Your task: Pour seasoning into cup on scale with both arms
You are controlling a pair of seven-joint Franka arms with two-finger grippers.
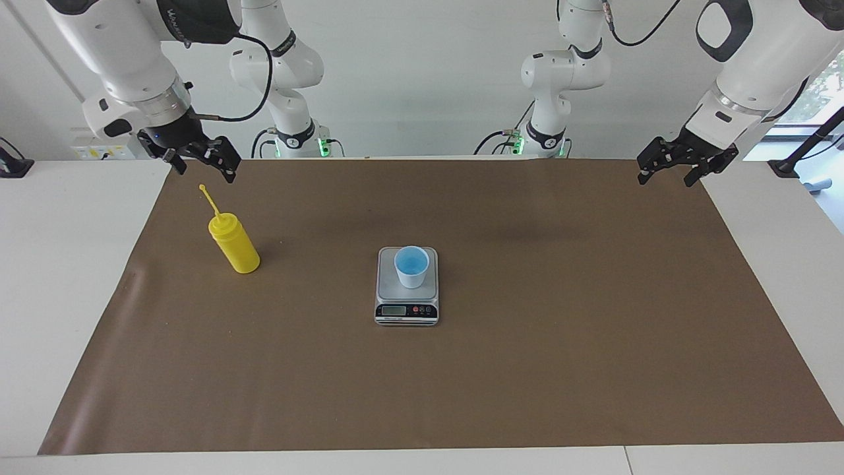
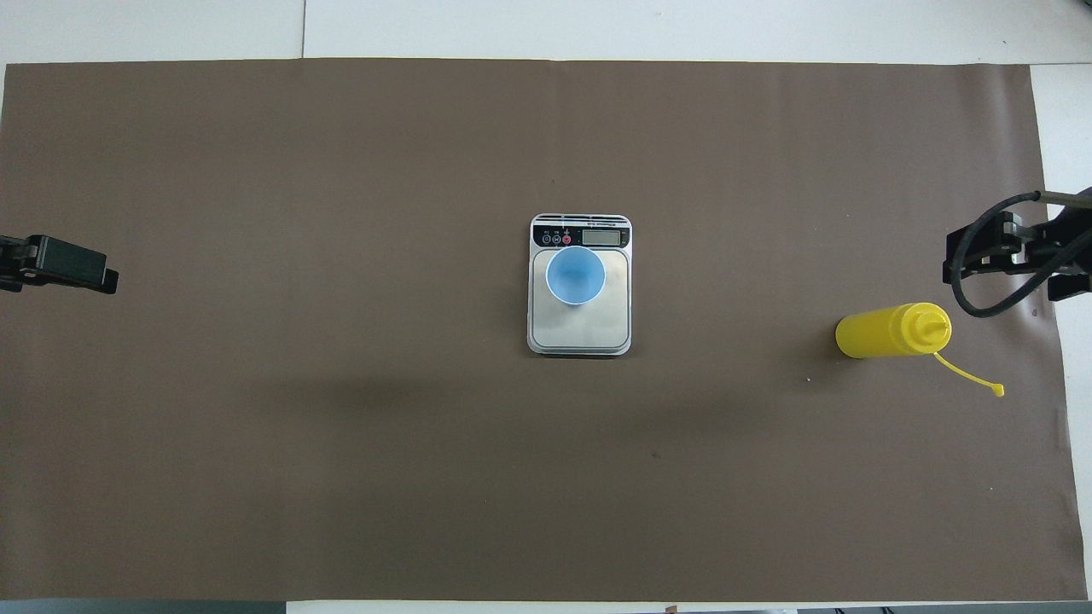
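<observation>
The yellow seasoning bottle (image 1: 235,245) stands upright on the brown mat toward the right arm's end, its cap strand sticking up; it also shows in the overhead view (image 2: 887,332). The light blue cup (image 1: 411,266) stands on the scale (image 1: 389,285) at the middle of the mat, seen from above as cup (image 2: 576,275) on scale (image 2: 580,334). My right gripper (image 1: 204,165) hangs open and empty in the air over the mat's end close to the bottle, apart from it (image 2: 1011,256). My left gripper (image 1: 668,177) hangs open and empty over the mat's other end (image 2: 85,271).
The brown mat (image 1: 527,369) covers most of the white table (image 1: 59,277). The scale's black panel and display (image 1: 406,310) face away from the robots. Both arm bases stand at the table's robot edge.
</observation>
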